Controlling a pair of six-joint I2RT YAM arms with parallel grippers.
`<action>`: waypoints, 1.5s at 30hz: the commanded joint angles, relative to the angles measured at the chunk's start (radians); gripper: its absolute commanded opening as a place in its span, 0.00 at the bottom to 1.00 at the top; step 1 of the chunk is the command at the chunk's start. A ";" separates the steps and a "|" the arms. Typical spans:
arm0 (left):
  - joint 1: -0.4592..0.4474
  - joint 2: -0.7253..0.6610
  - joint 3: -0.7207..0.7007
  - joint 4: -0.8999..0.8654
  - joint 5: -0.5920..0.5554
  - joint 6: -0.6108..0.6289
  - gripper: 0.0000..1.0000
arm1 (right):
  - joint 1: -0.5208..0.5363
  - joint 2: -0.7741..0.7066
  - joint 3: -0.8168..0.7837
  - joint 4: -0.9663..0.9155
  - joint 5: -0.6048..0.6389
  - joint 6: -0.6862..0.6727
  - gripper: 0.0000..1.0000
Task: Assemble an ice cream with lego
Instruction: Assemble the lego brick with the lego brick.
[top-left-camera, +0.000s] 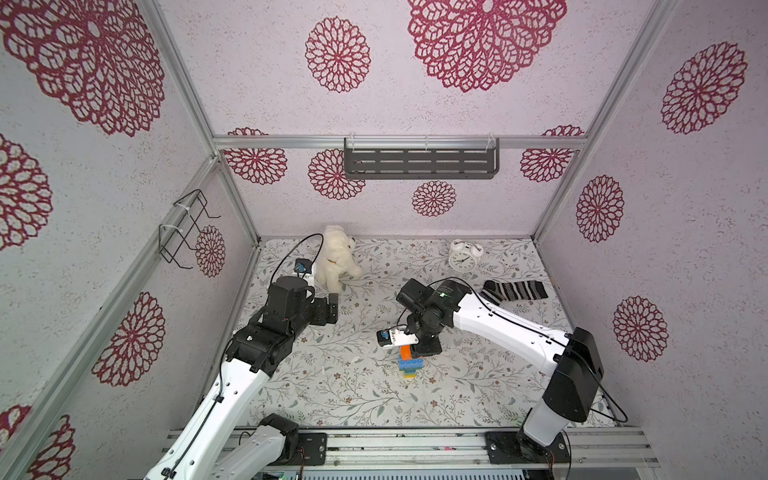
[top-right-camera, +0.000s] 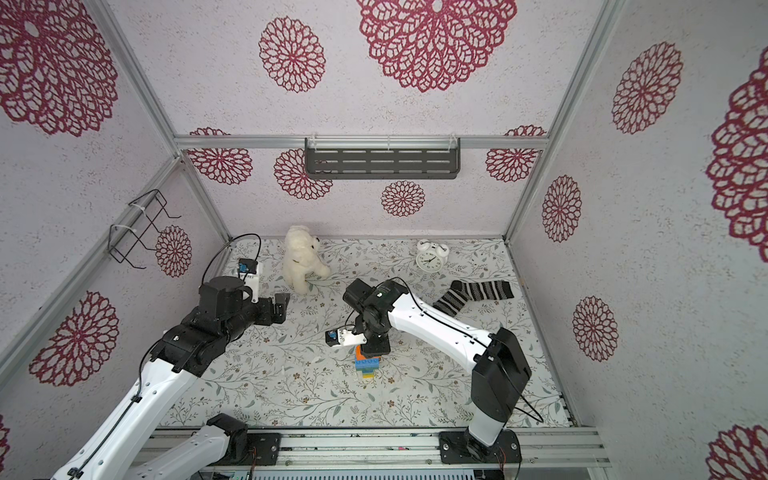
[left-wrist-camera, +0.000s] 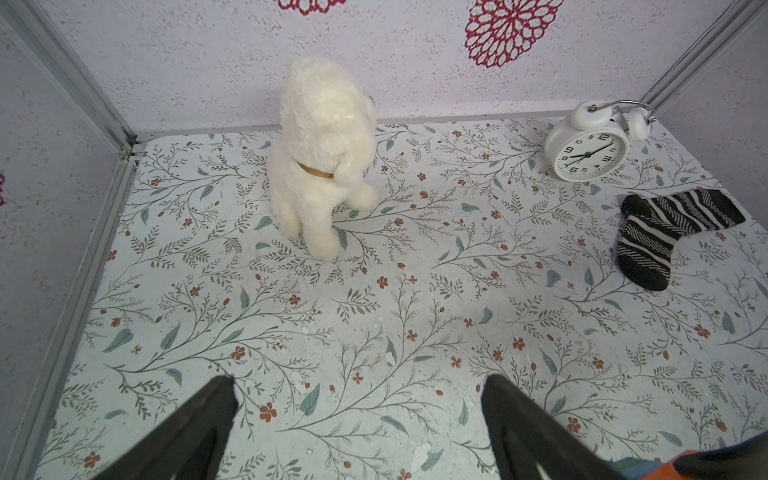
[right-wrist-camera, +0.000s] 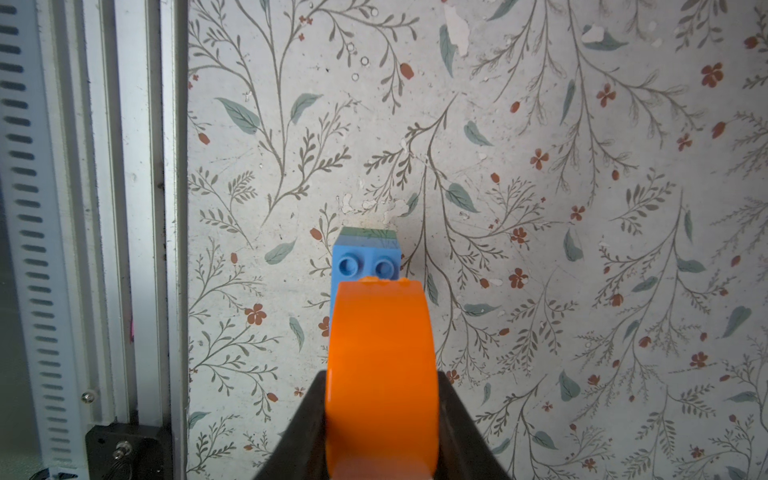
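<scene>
Both top views: looking down from high over the front rail, sharing the whole table. Left wrist: facing the rear wall. Right wrist: looking close onto the orange brick.

Top views: stem too small to count its bricks; right claw covers most of the orange dome. Right wrist view: orange dome, cut by the bottom edge, hides the stack (only the light-blue brick end and a green brick sliver show).

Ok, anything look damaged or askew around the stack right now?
Only the table covering: white patches where the print has flaked, beside the ice cream stack. The orange dome in the right end effector looks straight.
</scene>
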 joint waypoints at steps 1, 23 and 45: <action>0.012 0.007 0.014 -0.002 -0.012 0.002 0.97 | 0.010 -0.002 -0.005 -0.005 0.012 0.012 0.18; 0.015 0.009 0.014 -0.003 -0.007 0.003 0.97 | 0.047 0.003 -0.034 0.004 0.043 0.112 0.19; 0.016 0.006 0.013 -0.001 0.000 0.005 0.97 | 0.066 0.027 0.019 -0.023 0.073 0.153 0.19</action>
